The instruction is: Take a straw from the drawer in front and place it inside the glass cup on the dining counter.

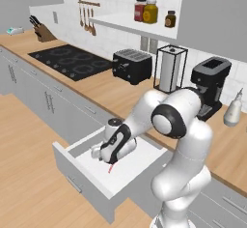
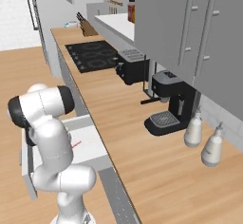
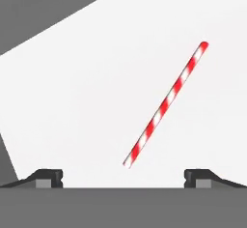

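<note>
Reaching down from your arm, the gripper (image 3: pixel 123 178) hangs over the drawer (image 1: pixel 87 183), which stands pulled out below the wood-topped counter (image 1: pixel 116 94), its white floor beneath the hand. You have the fingers (image 3: pixel 48 178) spread wide apart, gripping nothing. Ahead of them on that floor lies the straw (image 3: pixel 165 105), flat and slanted: its near end sits between the two fingertips but beyond them, its far end angles off past the right one.

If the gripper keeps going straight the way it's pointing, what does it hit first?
Probably the straw, lying on the drawer's white floor between the open gripper's fingertips; depth is unclear, so it may meet the floor beside it.
</note>
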